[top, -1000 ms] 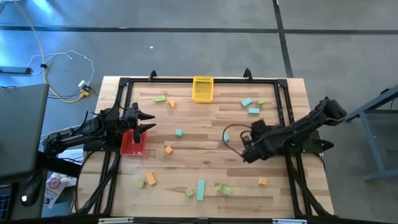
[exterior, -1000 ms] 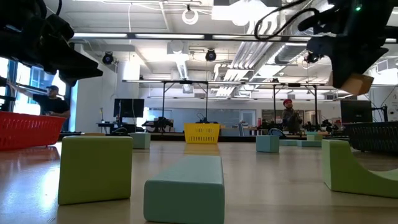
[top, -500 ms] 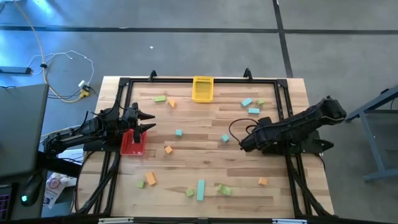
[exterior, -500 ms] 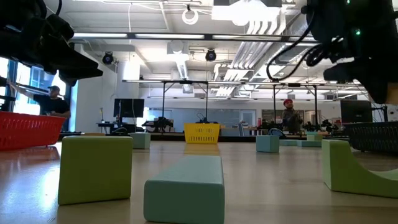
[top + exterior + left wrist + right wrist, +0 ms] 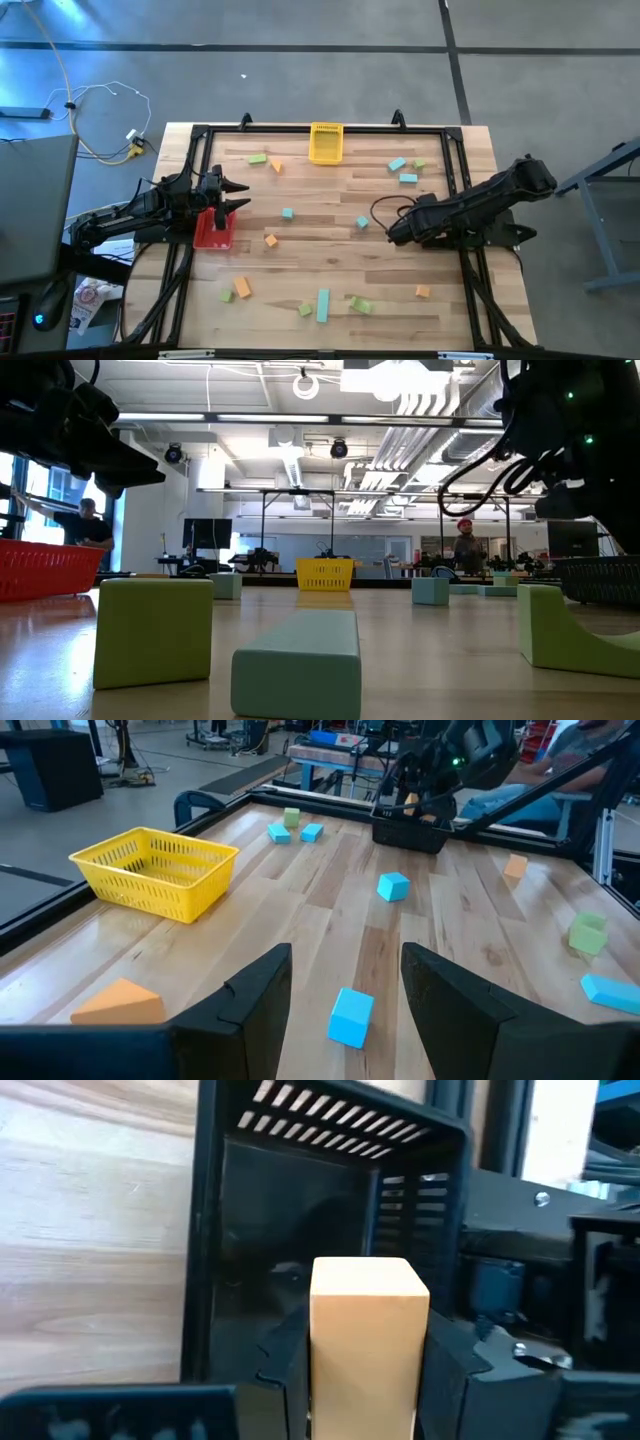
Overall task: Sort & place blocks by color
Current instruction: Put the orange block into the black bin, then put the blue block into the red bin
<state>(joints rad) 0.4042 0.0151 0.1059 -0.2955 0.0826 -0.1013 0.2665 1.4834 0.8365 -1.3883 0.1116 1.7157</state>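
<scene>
The pale orange, matt, square-edged block (image 5: 368,1342) sits upright, pinched between the fingers of the right gripper (image 5: 362,1365), directly over the open mouth of the black slatted plastic bin (image 5: 330,1170) at the table's right side, evidently positioned for release into it. Other small blocks in light green (image 5: 257,158), teal (image 5: 323,305) and orange (image 5: 270,240) lie scattered on the smooth wooden plank table (image 5: 320,270). The left gripper (image 5: 345,982) hovers over the red mesh basket (image 5: 212,232) at the left edge, fingers partly open, holding nothing. A yellow lattice basket (image 5: 326,142) stands at the far edge
</scene>
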